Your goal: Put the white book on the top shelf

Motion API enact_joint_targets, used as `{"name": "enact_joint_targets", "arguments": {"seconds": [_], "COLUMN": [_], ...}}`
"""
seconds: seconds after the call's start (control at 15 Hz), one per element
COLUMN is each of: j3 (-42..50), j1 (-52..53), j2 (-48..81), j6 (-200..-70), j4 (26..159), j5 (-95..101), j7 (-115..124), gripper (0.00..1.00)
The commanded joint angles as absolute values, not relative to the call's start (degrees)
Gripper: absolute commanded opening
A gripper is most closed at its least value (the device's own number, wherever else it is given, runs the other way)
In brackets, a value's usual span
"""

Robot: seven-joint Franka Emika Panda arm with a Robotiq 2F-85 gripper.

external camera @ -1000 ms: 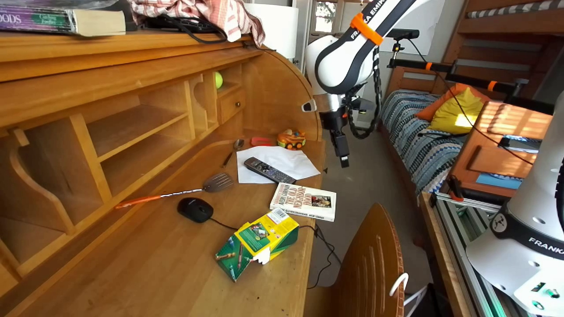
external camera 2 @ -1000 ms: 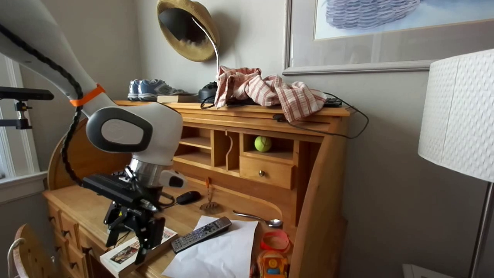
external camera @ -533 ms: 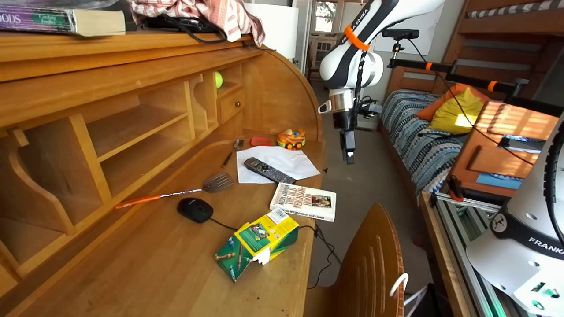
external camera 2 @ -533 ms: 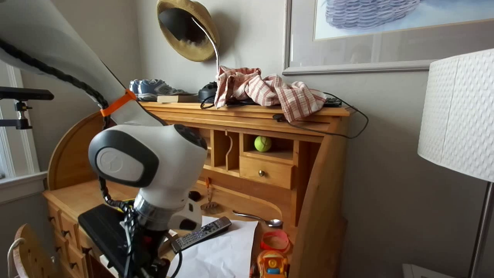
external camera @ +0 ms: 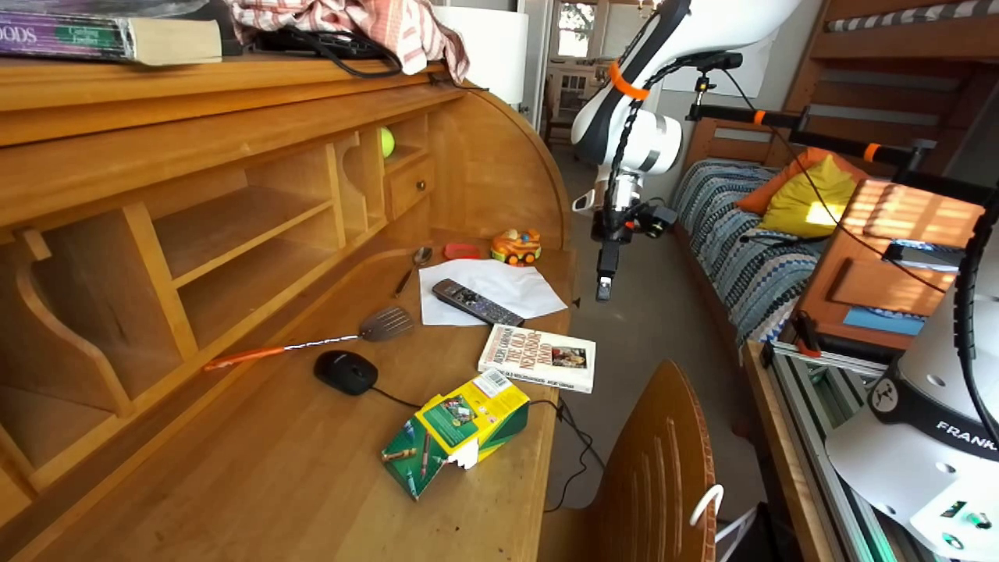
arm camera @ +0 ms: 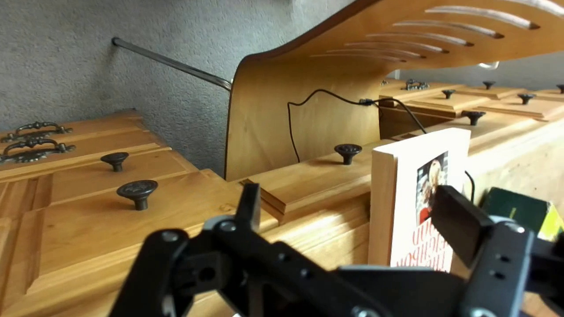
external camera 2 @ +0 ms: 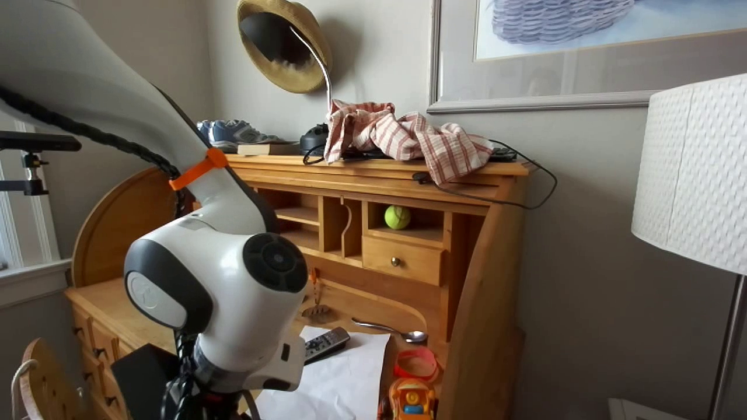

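Note:
The white book (external camera: 538, 357) lies flat, cover up, at the desk's front edge, partly overhanging it. It also shows in the wrist view (arm camera: 403, 176), partly behind a finger; in an exterior view the arm hides it. My gripper (external camera: 605, 287) points down past the desk's front edge, beyond the book and apart from it. In the wrist view the gripper (arm camera: 346, 200) is open, its fingers wide apart with nothing held; the right finger overlaps the book's cover picture. The top shelf (external camera: 156, 84) is the long honey-coloured upper board, also visible in an exterior view (external camera 2: 385, 165).
A green-and-yellow box (external camera: 468, 421) lies beside the book. A remote (external camera: 476, 303) rests on a paper sheet (external camera: 523, 279) behind it. A wooden chair (external camera: 655, 460) stands at the desk front. A thick book (external camera: 70, 37) and checked cloth (external camera: 351, 23) occupy the top board.
The arm has moved down a little, and the wrist has turned. The gripper has dropped out of sight in an exterior view, where the arm now covers the book. The book has not moved.

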State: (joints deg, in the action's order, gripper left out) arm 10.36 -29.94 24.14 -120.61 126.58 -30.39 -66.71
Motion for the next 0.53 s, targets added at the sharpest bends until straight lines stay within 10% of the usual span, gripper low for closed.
{"name": "enact_joint_targets", "arguments": {"seconds": [0.0,0.47], "j3": [10.42,10.56], "j1": [-31.42,-33.32], "j2": [25.66,31.0], "j6": [-120.41,-112.96], "j4": [126.15,122.64], "j5": [-35.6,-36.33], "j7": [-67.65,-69.61], "gripper": [1.0,1.0]}}
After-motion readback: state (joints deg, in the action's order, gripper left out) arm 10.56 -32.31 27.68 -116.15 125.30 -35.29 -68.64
